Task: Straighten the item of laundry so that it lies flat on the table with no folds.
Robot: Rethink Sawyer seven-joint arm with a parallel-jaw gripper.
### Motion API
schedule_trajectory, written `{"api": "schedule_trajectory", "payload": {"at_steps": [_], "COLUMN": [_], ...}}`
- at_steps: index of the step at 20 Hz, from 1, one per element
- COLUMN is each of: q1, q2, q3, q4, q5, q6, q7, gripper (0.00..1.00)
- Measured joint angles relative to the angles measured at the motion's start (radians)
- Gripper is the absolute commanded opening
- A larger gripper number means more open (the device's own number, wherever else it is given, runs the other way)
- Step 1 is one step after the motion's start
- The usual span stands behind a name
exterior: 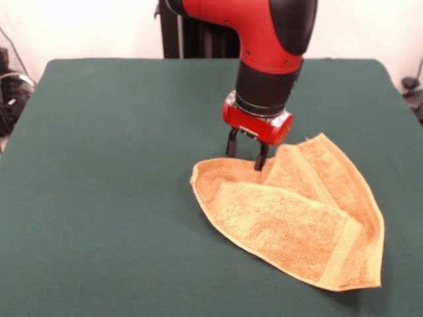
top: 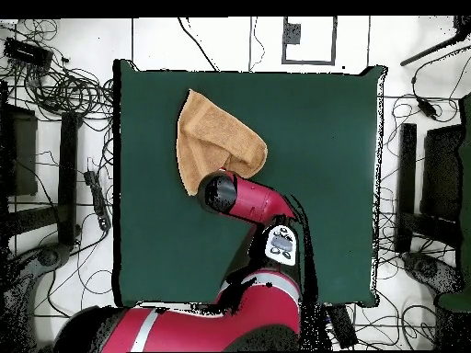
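Green table point(exterior: 99, 198) holds folded orange towel point(exterior: 291, 224), parted fingers point(exterior: 246, 150) touching its edge.

The arm point(exterior: 264, 26) is built of rounded glossy red shells joined by black sections, with a large black cap seen at the joint near the top of the front view. Below it a black cylindrical wrist segment is fitted, ringed by small screws. A red block-shaped gripper point(exterior: 246, 153) body is mounted underneath, from which two short black jaws extend. In the overhead view, a white and grey panel with dark markings point(top: 281, 244) is seen on a link, and a pale stripe is carried along the lower red link.
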Motion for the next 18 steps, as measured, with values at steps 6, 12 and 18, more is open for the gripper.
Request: {"api": "schedule_trajectory", "payload": {"at_steps": [6,12,18], "q1": [0.0,-0.001,-0.014], "q2": [0.0,0.003,0.01], "q3": [0.0,0.002,0.017], "q4": [-0.001,-0.011,-0.034], "q5": [0.0,-0.001,-0.015], "q6": [0.0,0.0,0.001], "q7": [0.0,0.0,0.0], "gripper": [1.0,0.0,0.0]}}
